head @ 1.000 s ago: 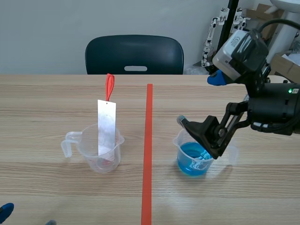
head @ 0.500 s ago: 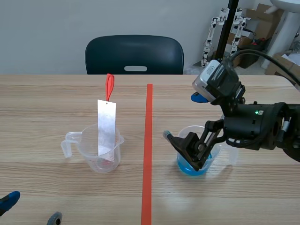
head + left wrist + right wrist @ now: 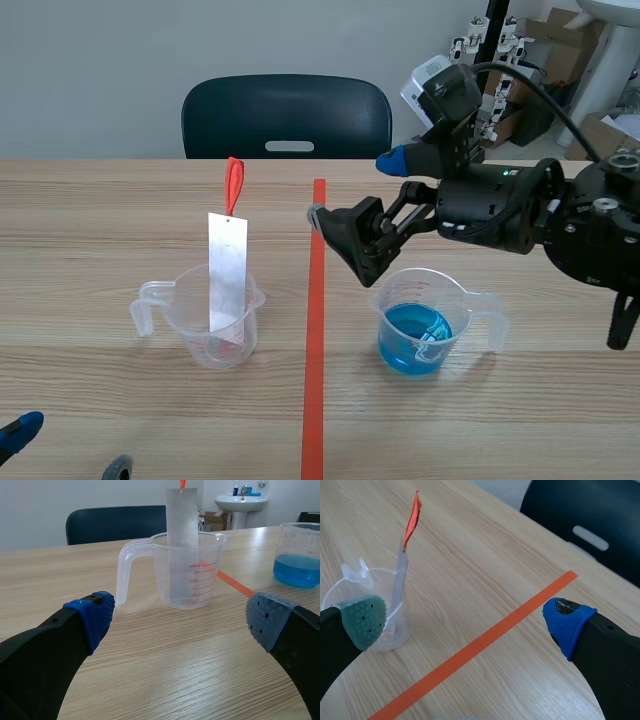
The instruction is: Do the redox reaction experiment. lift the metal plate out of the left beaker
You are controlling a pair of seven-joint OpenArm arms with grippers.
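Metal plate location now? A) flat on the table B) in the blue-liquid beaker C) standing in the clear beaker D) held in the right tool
C: the metal plate stands in the clear beaker; the right tool is open and apart from it.

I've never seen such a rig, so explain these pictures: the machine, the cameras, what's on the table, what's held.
It is a robot with two arms, each ending in a two-fingered gripper. The wide picture comes from a camera between the arms; the other two come from each wrist, looking past that arm's gripper. On the table stand a clear beaker with a metal plate leaning in it, and a second beaker of blue liquid. The right gripper hangs open near the tape line; the left gripper, also open, sits low facing the clear beaker. Nothing is held.
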